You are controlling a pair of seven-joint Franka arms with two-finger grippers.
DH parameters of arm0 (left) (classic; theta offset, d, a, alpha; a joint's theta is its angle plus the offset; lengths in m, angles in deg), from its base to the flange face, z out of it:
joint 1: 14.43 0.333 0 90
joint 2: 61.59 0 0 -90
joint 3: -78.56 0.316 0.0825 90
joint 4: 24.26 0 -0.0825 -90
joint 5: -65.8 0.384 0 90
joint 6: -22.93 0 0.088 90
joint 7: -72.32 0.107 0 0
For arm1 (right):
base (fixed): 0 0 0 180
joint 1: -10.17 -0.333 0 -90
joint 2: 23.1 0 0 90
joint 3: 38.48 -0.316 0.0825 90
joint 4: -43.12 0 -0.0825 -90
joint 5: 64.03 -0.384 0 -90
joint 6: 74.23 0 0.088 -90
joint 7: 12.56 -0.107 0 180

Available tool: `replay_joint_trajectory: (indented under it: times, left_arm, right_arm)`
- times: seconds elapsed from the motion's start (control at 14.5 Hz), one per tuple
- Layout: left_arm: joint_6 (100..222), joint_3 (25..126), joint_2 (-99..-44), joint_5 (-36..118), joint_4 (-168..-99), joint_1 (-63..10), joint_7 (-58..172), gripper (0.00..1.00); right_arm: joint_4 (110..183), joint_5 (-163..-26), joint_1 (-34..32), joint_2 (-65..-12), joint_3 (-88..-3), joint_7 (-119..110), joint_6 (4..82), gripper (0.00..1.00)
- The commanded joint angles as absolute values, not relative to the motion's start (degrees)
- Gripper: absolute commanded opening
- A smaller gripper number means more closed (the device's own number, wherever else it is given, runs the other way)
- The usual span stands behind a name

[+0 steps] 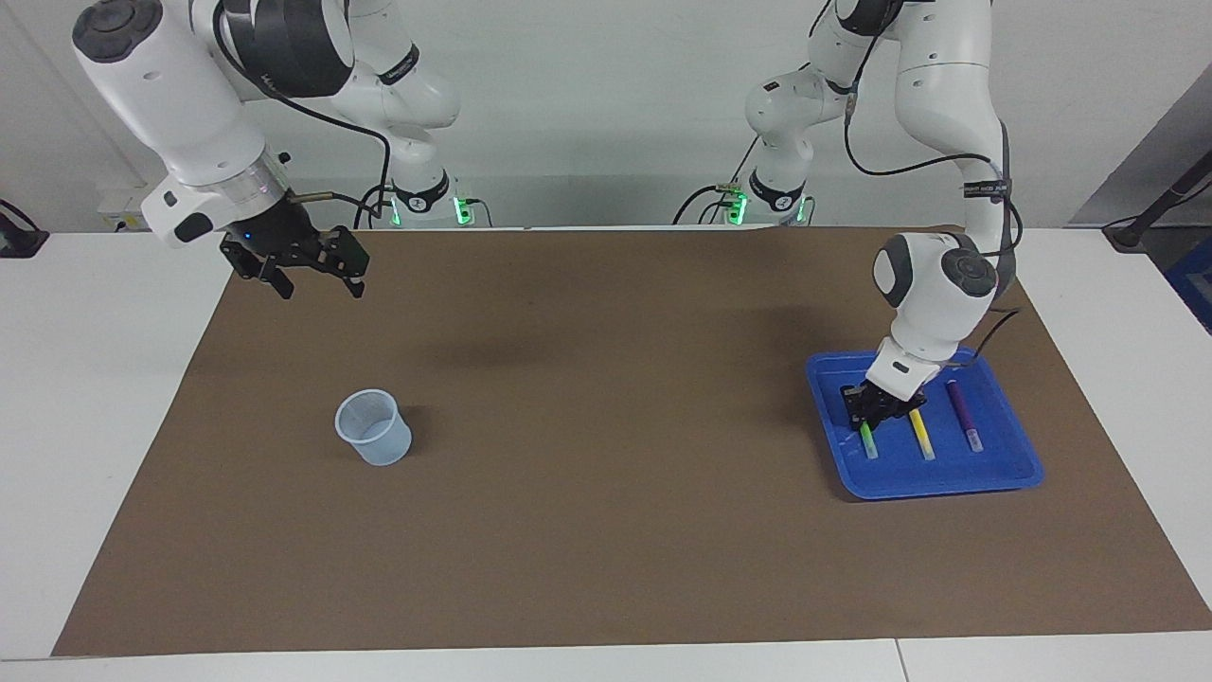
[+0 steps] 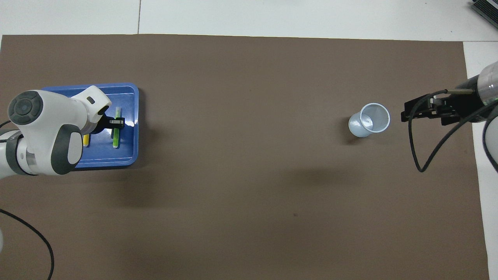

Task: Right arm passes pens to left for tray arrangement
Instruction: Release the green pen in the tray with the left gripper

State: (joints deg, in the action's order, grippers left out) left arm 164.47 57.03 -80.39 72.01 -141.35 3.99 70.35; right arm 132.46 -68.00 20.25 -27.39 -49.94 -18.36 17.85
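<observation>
The blue tray (image 1: 947, 485) (image 2: 130, 151) lies at the left arm's end of the table. Three pens lie in it side by side: green (image 1: 868, 441) (image 2: 116, 134), yellow (image 1: 921, 436) (image 2: 85, 140) and purple (image 1: 965, 414). In the overhead view the left arm hides the purple pen. My left gripper (image 1: 876, 409) (image 2: 115, 123) is low inside the tray, right at the green pen's middle. My right gripper (image 1: 319, 282) (image 2: 406, 113) hangs open and holds nothing, above the mat toward the right arm's end, where that arm waits.
A small translucent cup (image 1: 374, 428) (image 2: 369, 119) stands upright on the brown mat (image 1: 606, 455), toward the right arm's end. A black cable (image 2: 418, 155) loops down from the right wrist.
</observation>
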Motion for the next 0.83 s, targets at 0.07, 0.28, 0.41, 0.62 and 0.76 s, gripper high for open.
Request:
replay_joint_trajectory:
  times: [0.07,0.28,0.41,0.62,0.76]
  left_arm:
    - [166.3,57.2,-80.0,73.2,-142.9,4.4,69.4,0.31]
    - [165.5,57.2,-80.0,73.2,-142.3,4.6,69.2,0.37]
    - [165.1,57.2,-79.8,73.2,-142.1,4.6,69.4,0.73]
    - [163.7,57.1,-78.9,73.2,-141.2,4.5,69.5,1.00]
    - [163.8,57.2,-78.3,73.2,-140.5,4.5,70.0,1.00]
  right_arm:
    - [134.0,-67.5,20.7,-26.1,-50.3,-17.8,18.3,1.00]
    - [134.0,-67.5,20.8,-26.1,-50.3,-17.8,18.4,1.00]
    - [134.0,-67.5,20.8,-26.1,-50.3,-17.9,18.4,1.00]
    - [134.0,-67.5,20.8,-26.1,-50.3,-17.8,18.4,1.00]
    - [134.0,-67.5,20.8,-26.1,-50.3,-17.8,18.3,1.00]
